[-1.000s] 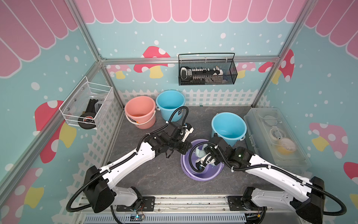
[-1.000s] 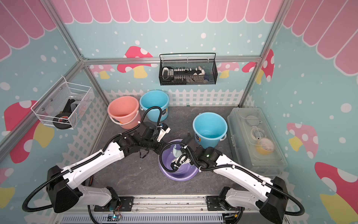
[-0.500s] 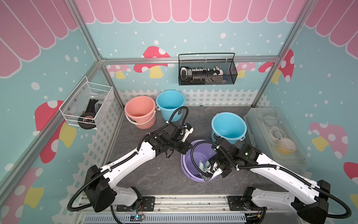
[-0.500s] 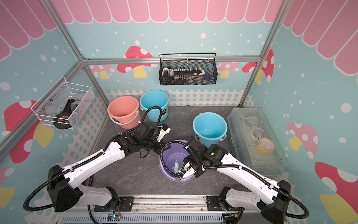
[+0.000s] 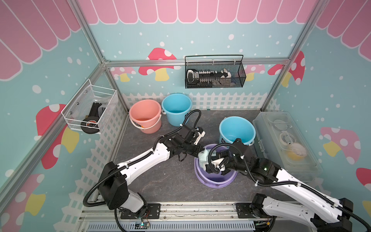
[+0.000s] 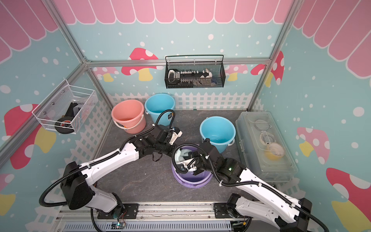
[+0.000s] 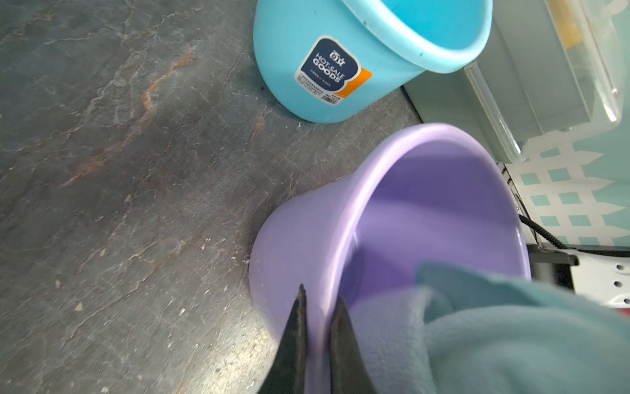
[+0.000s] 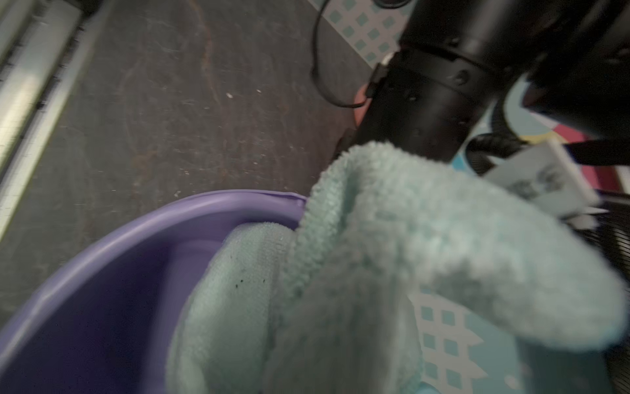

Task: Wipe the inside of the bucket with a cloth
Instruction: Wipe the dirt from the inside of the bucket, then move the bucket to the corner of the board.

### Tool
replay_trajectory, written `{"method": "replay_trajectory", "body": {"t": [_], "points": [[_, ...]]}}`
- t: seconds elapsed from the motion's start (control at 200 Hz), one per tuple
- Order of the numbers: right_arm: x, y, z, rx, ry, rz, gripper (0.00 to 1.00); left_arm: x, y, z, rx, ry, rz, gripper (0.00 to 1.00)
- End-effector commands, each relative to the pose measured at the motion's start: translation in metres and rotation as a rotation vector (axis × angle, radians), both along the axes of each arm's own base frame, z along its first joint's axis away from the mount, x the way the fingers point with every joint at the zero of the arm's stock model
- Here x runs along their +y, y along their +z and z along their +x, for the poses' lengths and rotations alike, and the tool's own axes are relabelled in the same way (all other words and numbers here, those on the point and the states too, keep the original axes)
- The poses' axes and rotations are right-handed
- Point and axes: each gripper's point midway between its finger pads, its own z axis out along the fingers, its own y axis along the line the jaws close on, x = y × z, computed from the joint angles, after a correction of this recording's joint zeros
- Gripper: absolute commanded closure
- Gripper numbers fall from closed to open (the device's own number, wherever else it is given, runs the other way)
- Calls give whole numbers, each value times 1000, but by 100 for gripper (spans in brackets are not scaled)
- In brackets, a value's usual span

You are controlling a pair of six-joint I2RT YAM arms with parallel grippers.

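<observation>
Near the front of the table [image 5: 160, 180] sits the purple bucket [image 5: 213, 181]. The left gripper [image 7: 320, 295] is pinched tight on its rim, one finger outside the wall and one finger inside. I think it holds on like that so the bucket cannot slide or spin when the rubbing pushes on it.

The cloth [image 5: 203, 156] is pale green and fluffy. It is bunched up inside the bucket, high on the wall, right beside the spot where the left gripper bites the rim. Part of it pokes up over the edge.

The right gripper [image 5: 210, 163] reaches down into the bucket from the other side. Its fingers are hidden under the cloth in the right wrist view, but the cloth is wrapped around its tip, so it is squeezed shut on the cloth. Holding the cloth as a fat wad gives a soft pad to press on the wall.

Wiping looks under way, and the bottom shows bare. A blue bucket [image 5: 236, 130] stands just behind, close enough to bump, so the right gripper has to move with care
</observation>
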Motion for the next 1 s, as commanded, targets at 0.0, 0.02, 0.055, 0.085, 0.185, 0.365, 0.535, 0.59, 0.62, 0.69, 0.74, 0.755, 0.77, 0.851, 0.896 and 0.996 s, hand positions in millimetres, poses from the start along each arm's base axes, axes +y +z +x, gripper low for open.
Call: {"method": "replay_trajectory", "body": {"t": [0.0,0.02,0.055,0.085,0.185,0.365,0.535,0.59,0.62,0.69,0.74,0.755,0.77,0.851,0.896,0.996], "points": [[-24,53,39,-207,-252,100,100,-27,21,13,-23,9,-83,100],[-28,57,42,-222,-277,105,100,-30,21,15,-21,11,-84,100],[-35,65,46,-245,-321,115,100,-35,21,19,-23,15,-83,100],[-41,71,49,-266,-360,122,100,-39,21,22,-24,19,-83,100],[-60,87,55,-328,-458,134,100,-49,21,37,-28,47,-79,100],[-75,100,53,-376,-493,115,100,-68,17,60,-32,75,-76,100],[-83,101,48,-385,-501,110,100,-80,16,84,-65,112,-66,100],[-85,103,47,-387,-504,119,100,-83,17,93,-86,123,-61,100],[-87,104,47,-389,-509,120,100,-85,19,98,-96,129,-62,100],[-89,105,47,-395,-518,119,100,-87,20,109,-110,147,-55,100],[-91,107,47,-401,-530,118,100,-86,19,117,-114,161,-44,100],[-91,108,47,-401,-531,118,100,-85,19,120,-115,166,-41,100],[-92,108,48,-403,-535,118,100,-84,19,122,-115,171,-40,100],[-98,112,49,-413,-564,119,100,-76,21,132,-114,194,-38,100],[-100,114,50,-419,-580,120,100,-69,23,135,-116,206,-35,100],[-106,121,51,-442,-619,137,100,-50,27,143,-114,232,-32,100]]}}
